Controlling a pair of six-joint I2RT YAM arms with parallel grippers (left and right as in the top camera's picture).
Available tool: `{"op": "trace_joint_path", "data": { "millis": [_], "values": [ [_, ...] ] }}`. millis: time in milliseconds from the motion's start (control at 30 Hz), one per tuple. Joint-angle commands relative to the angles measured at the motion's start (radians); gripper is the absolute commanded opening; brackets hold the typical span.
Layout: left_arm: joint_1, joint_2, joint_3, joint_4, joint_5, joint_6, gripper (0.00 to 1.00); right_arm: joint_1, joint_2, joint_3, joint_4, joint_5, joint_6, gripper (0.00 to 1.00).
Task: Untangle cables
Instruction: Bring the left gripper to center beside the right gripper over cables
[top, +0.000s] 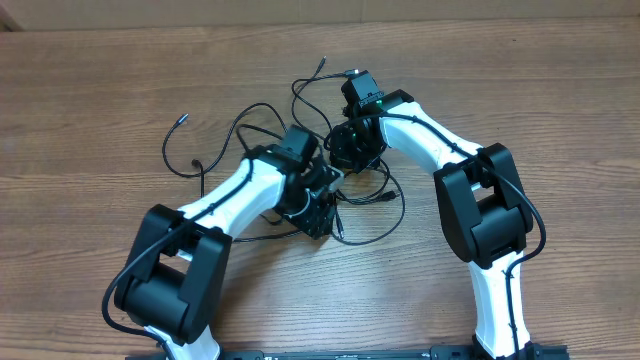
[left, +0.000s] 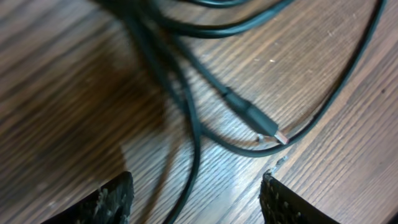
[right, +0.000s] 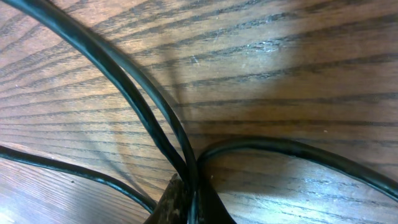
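Here, the left gripper (left: 196, 202) stands open low over the table. Its 2 rough black fingertips (left: 112, 200) are well apart and it has hold of nothing. 1 strand of the thin black cables (left: 196, 134) runs along the wood between the fingertips, touching neither. Just beyond, a slim black plug (left: 252, 118) with a silver metal tip lies flat, its tip at a curved strand.

The right gripper (right: 189, 202) is closed tight, its dark fingertips together. Several strands run into the pinch: 2 sweep in from the far left, 1 from the right and 1 thinner from the near left.

From overhead, both white-and-black arms bend inward from the near edge and meet over the middle of the tangle. The left arm (top: 235, 190) is nearer, the right arm (top: 430, 130) farther and to the right, and their wrists are just beside each other. Green lights (top: 360, 128) glow on the right wrist.

The cables spread in loose loops around the wrists on the brown wood-grain tabletop (top: 90, 70). 1 loose end with a small plug (top: 182, 118) reaches out left, another loose end (top: 321, 62) points far, and a loop lies to the near right of the grippers.
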Motion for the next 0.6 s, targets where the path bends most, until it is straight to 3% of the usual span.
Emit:
{"op": "trace_joint_path", "data": {
  "millis": [0,100,233,367,400,567],
  "values": [
    [-0.034,0.005,-0.025,0.011,-0.093,0.023,0.63,0.009,0.094,-0.057,-0.005,0.085,-0.004,0.04],
    [-0.064,0.005,-0.066,0.054,-0.146,-0.002,0.6,0.009,0.094,-0.057,-0.002,0.084,-0.003,0.04],
    [-0.089,0.005,-0.122,0.123,-0.171,-0.002,0.46,0.009,0.094,-0.057,-0.002,0.085,-0.004,0.04],
    [-0.088,0.005,-0.135,0.134,-0.187,-0.021,0.09,0.009,0.094,-0.057,-0.006,0.089,-0.004,0.04],
    [-0.088,0.005,-0.135,0.132,-0.188,-0.021,0.04,0.009,0.094,-0.057,-0.006,0.088,-0.004,0.04],
    [-0.086,0.003,-0.119,0.109,-0.256,-0.029,0.04,0.01,0.094,-0.057,0.002,0.085,-0.004,0.04]
  ]
}}
